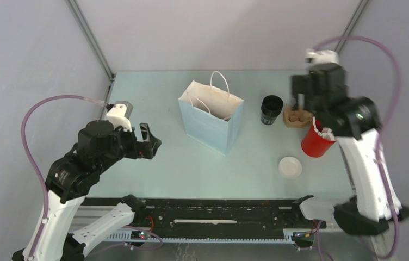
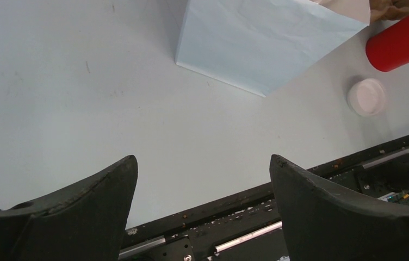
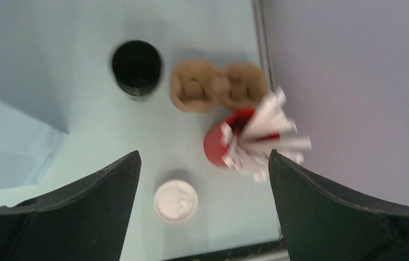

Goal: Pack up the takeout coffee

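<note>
Early stage, so nearly everything is left for you to do. The blue paper bag stands upright on the table with its mouth open. Only a slice of the inside shows, so I can't tell if anything is in it.

- **Black coffee cup:** stands right of the bag, near it but apart, with no lid on.
- **White lid:** lies flat, right of the bag and closer to the near table edge, well apart from the cup.
- **Brown cardboard carrier:** sits further right of the bag, just beside the cup. Both wells look empty in the right wrist view.
- **Red cup:** stands right of the bag between the carrier and the lid, stuffed with white packets or sticks too blurred to tell apart.

Your right gripper hangs high over the items right of the bag, fingers spread wide with nothing between them. Your left gripper hovers left of the bag, also spread wide and empty, aimed toward the bag's lower side.

My read is that no step is done yet. You likely need to put the lid on the cup, set the cup in the carrier, maybe add something from the red cup, then load the bag. Watch the bag, because it looks light and could tip or slide when you load it.
</note>
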`<state>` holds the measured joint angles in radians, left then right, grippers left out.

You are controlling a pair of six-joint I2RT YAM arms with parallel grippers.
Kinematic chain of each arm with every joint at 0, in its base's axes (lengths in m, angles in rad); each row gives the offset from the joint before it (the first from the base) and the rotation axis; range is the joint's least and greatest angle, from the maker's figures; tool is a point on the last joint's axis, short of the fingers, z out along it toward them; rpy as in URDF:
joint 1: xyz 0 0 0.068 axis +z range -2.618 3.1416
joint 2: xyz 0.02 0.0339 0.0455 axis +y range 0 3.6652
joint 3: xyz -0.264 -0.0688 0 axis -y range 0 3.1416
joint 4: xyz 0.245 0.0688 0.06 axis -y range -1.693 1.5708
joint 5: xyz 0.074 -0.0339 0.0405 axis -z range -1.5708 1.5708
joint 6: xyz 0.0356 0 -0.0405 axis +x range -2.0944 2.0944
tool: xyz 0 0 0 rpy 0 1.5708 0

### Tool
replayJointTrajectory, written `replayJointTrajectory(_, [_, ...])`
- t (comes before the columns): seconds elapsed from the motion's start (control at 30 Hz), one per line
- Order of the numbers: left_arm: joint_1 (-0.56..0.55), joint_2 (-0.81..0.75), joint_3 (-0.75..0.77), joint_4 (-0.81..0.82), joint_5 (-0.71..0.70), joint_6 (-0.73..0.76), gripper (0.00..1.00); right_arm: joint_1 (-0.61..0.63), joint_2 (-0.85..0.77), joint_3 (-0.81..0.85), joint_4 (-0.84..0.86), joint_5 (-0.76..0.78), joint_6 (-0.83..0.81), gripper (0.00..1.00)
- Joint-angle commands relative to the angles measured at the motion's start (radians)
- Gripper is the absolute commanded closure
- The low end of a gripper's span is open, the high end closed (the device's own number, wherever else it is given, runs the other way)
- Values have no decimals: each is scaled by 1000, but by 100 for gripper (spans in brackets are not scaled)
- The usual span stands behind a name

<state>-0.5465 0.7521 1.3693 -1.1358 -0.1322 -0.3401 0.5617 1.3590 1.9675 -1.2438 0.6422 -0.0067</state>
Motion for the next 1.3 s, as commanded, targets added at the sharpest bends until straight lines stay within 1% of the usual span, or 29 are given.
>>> replayJointTrajectory(0.0, [9, 24, 21, 39, 73, 6, 4, -406, -209, -217, 15, -341, 133, 5])
replayJointTrajectory(0.07, [9, 18, 11, 48, 82, 11, 3, -614, -226, -292, 37, -449, 128, 7])
replayJointTrajectory(0.13, [8, 14, 3, 53, 87, 19, 2, -770, -196, -336, 43, -528, 150, 15])
replayJointTrajectory(0.17, [8, 10, -1, 54, 88, 21, 1, -824, -165, -349, 52, -574, 159, 21])
replayJointTrajectory(0.2, [7, 7, -9, 56, 89, 24, 1, -847, -142, -357, 64, -608, 168, 24])
replayJointTrajectory(0.23, [7, 2, -14, 57, 91, 26, 1, -856, -118, -362, 78, -627, 181, 24])
replayJointTrajectory(0.3, [3, -3, -18, 54, 86, 34, 0, -845, -85, -362, 98, -702, 184, 25])
replayJointTrajectory(0.33, [2, -3, -20, 50, 80, 35, 0, -814, -76, -370, 109, -707, 166, 24])
replayJointTrajectory(0.37, [2, -4, -21, 49, 77, 36, 0, -778, -63, -375, 109, -681, 146, 20])
replayJointTrajectory(0.4, [2, -4, -23, 48, 76, 36, 0, -742, -43, -380, 103, -630, 121, 17])
replayJointTrajectory(0.43, [3, -2, -24, 49, 75, 36, 0, -714, -24, -383, 95, -595, 104, 16])
replayJointTrajectory(0.47, [3, -2, -25, 50, 77, 37, 0, -682, -1, -387, 89, -514, 87, 16])
replayJointTrajectory(0.57, [3, 2, -19, 45, 71, 42, 0, -628, 67, -372, 68, -348, 87, 17])
replayJointTrajectory(0.67, [2, 7, -15, 39, 74, 41, 0, -598, 119, -350, 57, -257, 91, 23])
replayJointTrajectory(0.73, [3, 11, -14, 38, 74, 41, 0, -586, 139, -354, 60, -222, 92, 27])
replayJointTrajectory(0.8, [3, 13, -12, 35, 74, 41, 0, -578, 158, -361, 57, -214, 100, 38])
replayJointTrajectory(0.83, [3, 14, -9, 32, 74, 41, 0, -572, 166, -361, 45, -207, 112, 42])
replayJointTrajectory(0.9, [3, 16, -6, 24, 70, 39, 1, -564, 162, -383, 42, -171, 112, 45])
replayJointTrajectory(0.93, [3, 15, -8, 21, 69, 36, 1, -538, 154, -400, 48, -169, 103, 47])
replayJointTrajectory(1.03, [5, 13, -11, 18, 69, 33, 1, -534, 137, -425, 60, -171, 98, 63])
replayJointTrajectory(1.13, [5, 19, -11, 22, 76, 33, 1, -539, 137, -422, 57, -177, 96, 74])
replayJointTrajectory(1.2, [5, 19, -14, 24, 80, 33, 1, -536, 133, -419, 50, -177, 96, 78])
replayJointTrajectory(1.27, [5, 18, -15, 24, 80, 33, 2, -538, 125, -418, 45, -179, 97, 78])
